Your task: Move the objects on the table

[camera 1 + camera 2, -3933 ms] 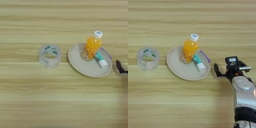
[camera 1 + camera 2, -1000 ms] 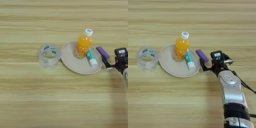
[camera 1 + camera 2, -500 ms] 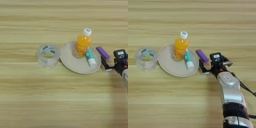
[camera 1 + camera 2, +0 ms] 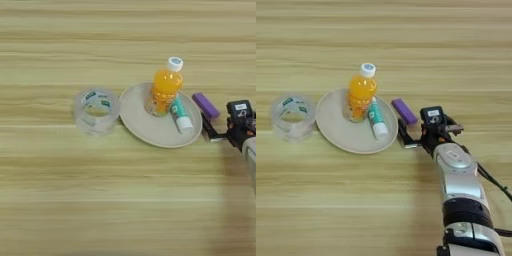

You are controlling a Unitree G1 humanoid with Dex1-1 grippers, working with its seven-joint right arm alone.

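Observation:
A small bottle of orange drink with a white cap stands on a beige plate. A teal-and-white tube lies beside it on the plate. The purple stick lies on the table just off the plate's right rim. My right gripper sits just below and to the right of the stick, with its fingers apart. Its left finger stands between the plate's rim and the stick's near end. It holds nothing. The gripper also shows at the right edge of the left eye view.
A clear roll of tape with a green-and-white label stands left of the plate. My silver forearm comes up from the bottom right, and a black cable runs off to the right.
Over the last seconds my gripper has come in from the right to the purple stick. In the last second it has crept a little further left. The plate has shifted left too.

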